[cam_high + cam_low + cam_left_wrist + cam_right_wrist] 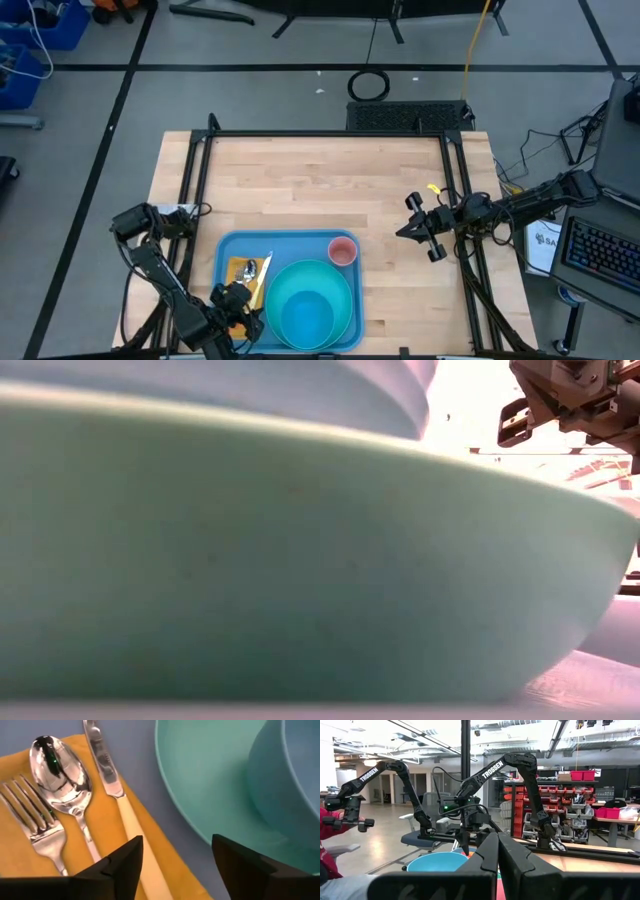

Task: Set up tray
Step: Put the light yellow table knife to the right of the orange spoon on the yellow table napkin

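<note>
Left gripper [237,303] hovering low over the left end of the tray [226,255], fingers [122,865] standing apart with nothing between them, straddling the cream handle of the knife [131,827]. Lying side by side on the orange napkin [20,840]: fork [35,822], spoon [62,777] and knife, the lower ends of the fork and spoon handles hiding behind the fingers in the left wrist view, the fork also being cut off at the picture's edge. From above, spoon and knife showing as separate pieces, mostly sitting under the gripper.

Tray sitting on the wooden table [320,190] at its near edge, left of centre, its near rim lying just inside the high view. Turquoise plate [345,300] filling the tray's right half, carrying a blue bowl [305,318]; plate rim just beside the napkin. Pink cup [343,251] standing in the tray's far right corner. Low view being almost wholly blocked by the plate's side [300,560], leaving the bowl's side and a gripper in sight.

Right gripper [425,227] hanging above bare table right of the tray, well apart from it, fingers [485,852] pressing together, empty.
</note>
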Robot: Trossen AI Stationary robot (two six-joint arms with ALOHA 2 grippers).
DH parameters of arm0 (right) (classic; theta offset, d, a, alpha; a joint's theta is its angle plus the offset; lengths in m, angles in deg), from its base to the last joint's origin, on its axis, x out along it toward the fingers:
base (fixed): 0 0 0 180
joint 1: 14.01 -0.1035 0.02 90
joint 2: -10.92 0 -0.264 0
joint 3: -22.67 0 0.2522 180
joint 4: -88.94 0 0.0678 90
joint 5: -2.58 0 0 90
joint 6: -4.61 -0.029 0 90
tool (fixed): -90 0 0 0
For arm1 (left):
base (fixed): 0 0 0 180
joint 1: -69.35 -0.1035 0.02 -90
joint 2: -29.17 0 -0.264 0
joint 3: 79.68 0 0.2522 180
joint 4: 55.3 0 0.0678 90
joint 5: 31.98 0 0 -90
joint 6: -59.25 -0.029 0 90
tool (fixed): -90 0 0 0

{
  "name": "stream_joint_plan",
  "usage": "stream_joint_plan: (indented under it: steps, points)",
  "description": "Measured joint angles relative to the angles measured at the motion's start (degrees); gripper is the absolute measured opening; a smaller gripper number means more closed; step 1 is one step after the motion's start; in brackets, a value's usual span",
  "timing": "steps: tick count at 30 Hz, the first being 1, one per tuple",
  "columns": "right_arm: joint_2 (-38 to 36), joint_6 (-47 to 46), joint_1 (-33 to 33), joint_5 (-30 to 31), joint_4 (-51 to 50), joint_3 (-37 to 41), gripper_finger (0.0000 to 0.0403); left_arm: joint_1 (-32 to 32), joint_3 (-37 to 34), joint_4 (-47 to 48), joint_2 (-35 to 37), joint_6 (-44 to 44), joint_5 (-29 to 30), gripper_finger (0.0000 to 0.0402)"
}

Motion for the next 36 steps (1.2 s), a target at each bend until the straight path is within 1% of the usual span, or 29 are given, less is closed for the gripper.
stream_joint_plan:
  steps: [6, 9, 13, 17, 21, 36]
  points:
    - [0.0, 0.0, 0.0, 0.0, 0.0, 0.0, 0.0, -0.7, 0.0, -0.1, -0.1, -0.7, -0.4, 0.0224]
    - [0.0, 0.0, 0.0, 0.0, 0.0, 0.0, 0.0, -1.3, 0.0, -0.4, -1.2, -0.9, -1.4, 0.0223]
    - [0.0, 0.0, 0.0, 0.0, 0.0, 0.0, 0.0, -2.0, 0.0, -0.6, -2.6, -1.2, -4.6, 0.0223]
    - [0.0, 0.0, 0.0, 0.0, 0.0, 0.0, 0.0, -2.0, 0.0, -0.4, -2.6, -0.6, -4.6, 0.0223]
    - [0.0, 0.0, 0.0, 0.0, 0.0, 0.0, 0.0, -2.0, 0.0, 0.2, -2.6, -0.7, -5.8, 0.0223]
    - [0.0, 0.0, 0.0, 0.0, 0.0, -0.1, 0.0, -2.0, 0.0, 0.1, -2.6, -0.5, -4.9, 0.0223]
